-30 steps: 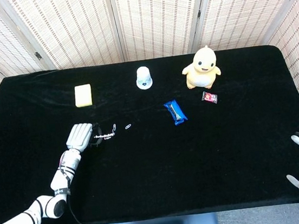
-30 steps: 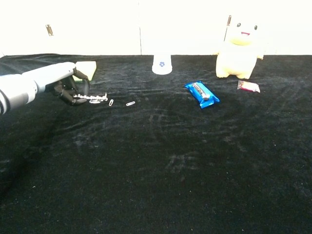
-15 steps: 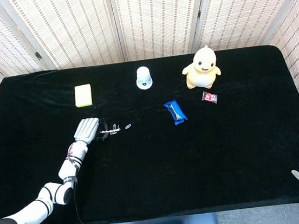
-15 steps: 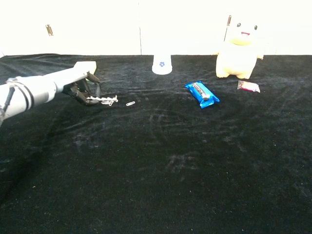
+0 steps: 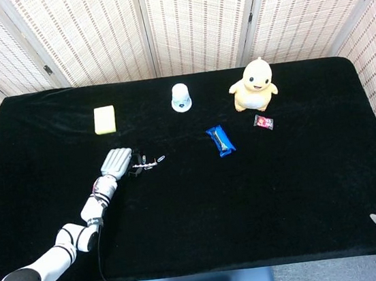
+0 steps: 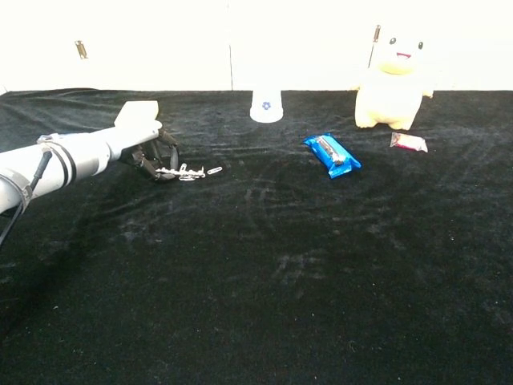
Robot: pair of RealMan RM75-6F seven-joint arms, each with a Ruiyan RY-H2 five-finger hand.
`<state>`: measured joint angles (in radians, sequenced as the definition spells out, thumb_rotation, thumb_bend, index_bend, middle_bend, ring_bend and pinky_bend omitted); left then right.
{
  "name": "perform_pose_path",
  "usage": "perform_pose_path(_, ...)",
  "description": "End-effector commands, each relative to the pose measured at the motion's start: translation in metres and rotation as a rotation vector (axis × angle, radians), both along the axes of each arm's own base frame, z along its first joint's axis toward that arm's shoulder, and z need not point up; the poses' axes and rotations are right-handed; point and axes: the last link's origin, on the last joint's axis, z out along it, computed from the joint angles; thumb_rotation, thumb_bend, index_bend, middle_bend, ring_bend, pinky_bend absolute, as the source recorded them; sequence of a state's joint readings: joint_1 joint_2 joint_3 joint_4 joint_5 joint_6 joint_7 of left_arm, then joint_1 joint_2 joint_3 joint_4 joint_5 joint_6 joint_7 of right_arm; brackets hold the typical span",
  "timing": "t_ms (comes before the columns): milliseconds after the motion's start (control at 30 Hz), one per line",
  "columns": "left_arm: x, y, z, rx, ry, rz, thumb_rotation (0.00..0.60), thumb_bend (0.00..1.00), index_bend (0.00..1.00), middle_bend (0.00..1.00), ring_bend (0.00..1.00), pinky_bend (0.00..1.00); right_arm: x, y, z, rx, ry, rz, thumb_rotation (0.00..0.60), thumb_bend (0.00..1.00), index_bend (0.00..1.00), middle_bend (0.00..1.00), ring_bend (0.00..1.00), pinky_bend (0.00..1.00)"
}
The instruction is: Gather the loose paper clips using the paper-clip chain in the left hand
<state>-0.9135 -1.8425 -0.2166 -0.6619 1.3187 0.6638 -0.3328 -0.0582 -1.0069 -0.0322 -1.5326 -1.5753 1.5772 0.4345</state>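
One robot hand (left), gripping paper-clip chain

Lab setup, black-draped table, screen backdrop

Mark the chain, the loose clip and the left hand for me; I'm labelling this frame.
chain (image 6: 183, 171), chest view, on its middle links.
loose clip (image 6: 215, 170), chest view, on its wire loop.
left hand (image 5: 116, 161), head view, on its back.
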Motion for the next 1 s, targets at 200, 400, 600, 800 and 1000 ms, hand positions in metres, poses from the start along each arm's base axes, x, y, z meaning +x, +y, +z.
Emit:
perform_pose_path(200,-0.002,0.005,0.004,0.009,-0.004,0.010,0.600,0.43,0.75,1.00,1.00,1.00,-0.001,-0.002,-0.001,0.005,0.001,-0.009,0.600,0.24,0.03,0.08,0.09,0.00)
perform_pose_path(400,-0.006,0.008,0.007,0.011,0.002,0.020,0.600,0.43,0.75,1.00,1.00,1.00,-0.001,-0.004,-0.002,0.008,0.002,-0.014,0.600,0.23,0.03,0.08,0.09,0.00)
perform_pose_path(600,-0.011,0.012,0.009,0.018,0.014,0.033,0.600,0.43,0.75,1.00,1.00,1.00,-0.001,-0.005,-0.002,0.006,0.004,-0.017,0.600,0.24,0.03,0.08,0.09,0.00)
perform_pose_path(800,-0.015,0.014,0.012,0.024,0.012,0.040,0.600,0.43,0.75,1.00,1.00,1.00,-0.001,-0.006,-0.003,0.009,0.006,-0.020,0.600,0.23,0.03,0.08,0.09,0.00)
perform_pose_path(1000,-0.016,0.013,0.023,0.052,0.008,0.012,0.600,0.43,0.75,1.00,1.00,1.00,-0.001,-0.005,-0.003,0.013,0.006,-0.014,0.600,0.24,0.03,0.08,0.09,0.00)
